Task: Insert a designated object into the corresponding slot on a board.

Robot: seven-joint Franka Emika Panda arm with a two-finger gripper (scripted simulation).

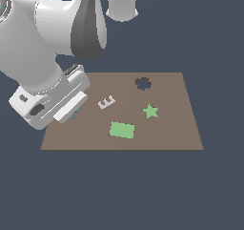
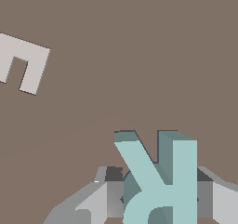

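The pale teal R-shaped block [image 2: 162,181] stands between my gripper [image 2: 160,200] fingers, which press on both of its sides, just above the brown board [image 2: 139,56]. In the exterior view the gripper [image 1: 71,111] is low over the board's [image 1: 167,136] left part, and only a sliver of the teal R [image 1: 75,113] shows under the hand. The dark edges of the R-shaped slot show beneath the block in the wrist view; in the exterior view the arm hides that part of the board.
A whitish letter E [image 1: 106,101] lies right of the gripper and also shows in the wrist view [image 2: 23,62]. A green star [image 1: 150,111], a green rectangle [image 1: 122,130] and a dark gear-shaped recess [image 1: 142,83] are on the board.
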